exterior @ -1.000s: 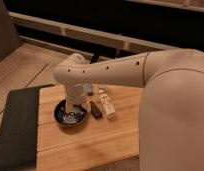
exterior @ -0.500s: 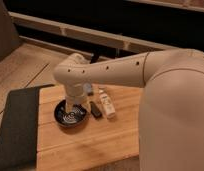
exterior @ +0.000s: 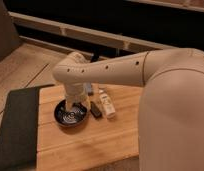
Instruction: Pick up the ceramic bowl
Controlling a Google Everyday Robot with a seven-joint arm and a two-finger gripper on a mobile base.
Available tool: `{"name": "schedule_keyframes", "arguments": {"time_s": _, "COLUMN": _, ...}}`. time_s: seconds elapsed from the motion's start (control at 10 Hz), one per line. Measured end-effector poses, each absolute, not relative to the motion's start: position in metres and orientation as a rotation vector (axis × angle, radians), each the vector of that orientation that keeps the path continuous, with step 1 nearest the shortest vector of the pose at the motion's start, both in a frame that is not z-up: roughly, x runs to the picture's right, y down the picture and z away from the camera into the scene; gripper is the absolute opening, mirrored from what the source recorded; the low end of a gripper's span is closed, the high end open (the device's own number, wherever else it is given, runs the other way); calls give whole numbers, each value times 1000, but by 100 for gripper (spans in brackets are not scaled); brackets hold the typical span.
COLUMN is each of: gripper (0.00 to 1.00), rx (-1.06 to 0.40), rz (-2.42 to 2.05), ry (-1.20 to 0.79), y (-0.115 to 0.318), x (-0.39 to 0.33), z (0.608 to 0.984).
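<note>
I have the tool (exterior: 75, 105) lowered at the far rim of the bowl (exterior: 65, 119), reaching into it from above; it is partly open. The bowl sits flat on the wooden desk (exterior: 90, 147), towards its left part, just right of the dark mat (exterior: 17, 127) that covers the desk's left end; pale swirls show on its glossy dark inside. Just right of the bowl lies a small black block (exterior: 96, 110); beside that, further right, a white packet (exterior: 107, 104) lies lengthwise, pointing near to far. The arm (exterior: 115, 72) comes in from the right, bends at a rounded joint above the bowl and drops straight down. Against the view from half a second ago I find almost no difference; the bowl rests in the same spot on the desk, the block and packet have not shifted, and the arm keeps the same bend.
</note>
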State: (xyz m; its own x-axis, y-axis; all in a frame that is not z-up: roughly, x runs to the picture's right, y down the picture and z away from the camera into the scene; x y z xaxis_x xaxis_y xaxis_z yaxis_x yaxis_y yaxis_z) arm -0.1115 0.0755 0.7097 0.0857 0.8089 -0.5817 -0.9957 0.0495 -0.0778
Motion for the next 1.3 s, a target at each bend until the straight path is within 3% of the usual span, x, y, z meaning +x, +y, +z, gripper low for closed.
{"name": "schedule_keyframes", "arguments": {"time_s": 0.4, "gripper": 65, "rx": -417, "rz": 1469, "ry": 254, "y": 17, "x": -93, "z": 721}}
{"name": "schedule_keyframes", "arguments": {"time_s": 0.8, "gripper": 65, "rx": -427, "rz": 1465, "ry": 259, "y": 22, "x": -95, "z": 724}}
{"name": "schedule_keyframes", "arguments": {"time_s": 1.3, "gripper": 65, "rx": -543, "rz": 1544, "ry": 322, "y": 53, "x": -83, "z": 780}}
